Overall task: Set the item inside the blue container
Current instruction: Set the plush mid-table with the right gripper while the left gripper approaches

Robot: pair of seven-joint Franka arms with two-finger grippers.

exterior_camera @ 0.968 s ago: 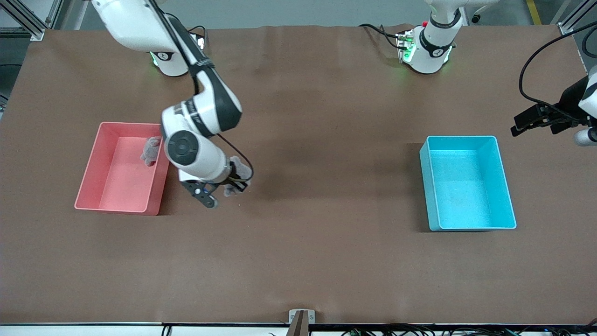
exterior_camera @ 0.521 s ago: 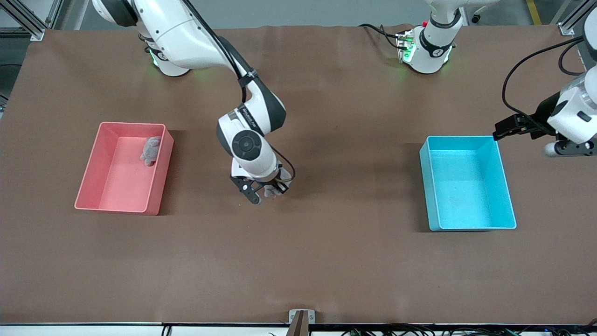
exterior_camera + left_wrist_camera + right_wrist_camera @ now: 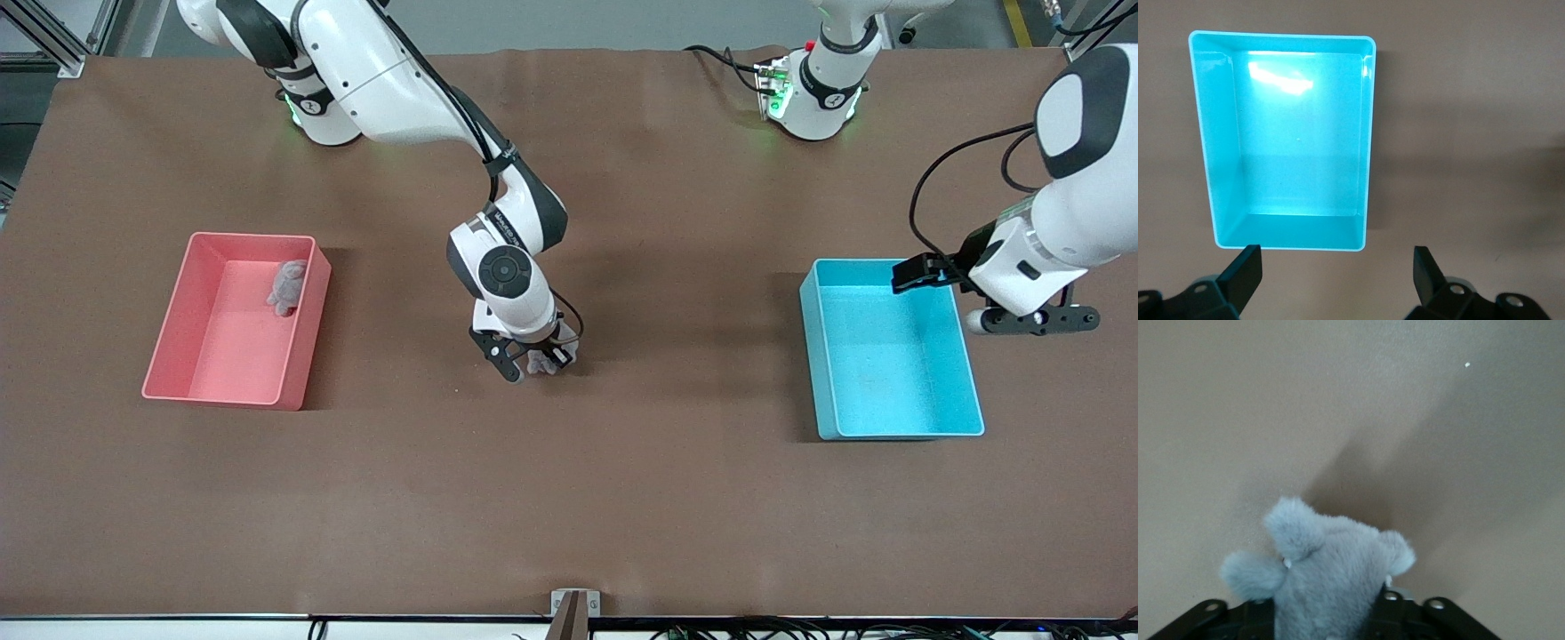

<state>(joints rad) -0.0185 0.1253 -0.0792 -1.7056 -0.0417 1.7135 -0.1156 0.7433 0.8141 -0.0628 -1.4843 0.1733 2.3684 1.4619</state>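
Table [image 3: 622, 498] covered in brown cloth is carrying two bins: the blue container [image 3: 889, 356] toward the left arm's end, at three o'clock, and a pink bin [image 3: 169, 356] at nine o'clock with a grey plush [image 3: 286, 286] lying inside. The right arm is reaching down mid-table, its right gripper [image 3: 532, 363] holding a grey plush toy [image 3: 1328, 577] between its fingers above the cloth. The left gripper [image 3: 1338, 267] is hovering by the container's rim, fingers spread wide and holding nothing.
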